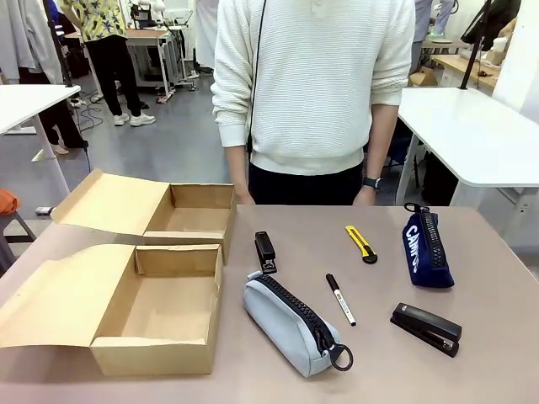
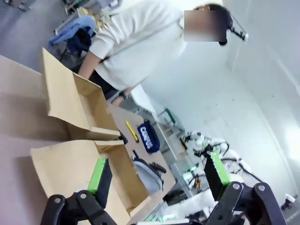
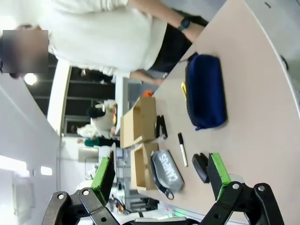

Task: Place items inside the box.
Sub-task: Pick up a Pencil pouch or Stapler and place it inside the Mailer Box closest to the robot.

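Packing hadn't started: left gripper (image 2: 158, 174) and right gripper (image 3: 161, 174) gaped empty, and the grey pencil case (image 1: 290, 326) just beside the near cardboard box (image 1: 152, 357) wanted grabbing first.

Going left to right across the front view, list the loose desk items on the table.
small black stapler → black marker → yellow utility knife → navy pencil case. The grey pencil case and the larger stapler overlap others sideways, so they are left out of the order.
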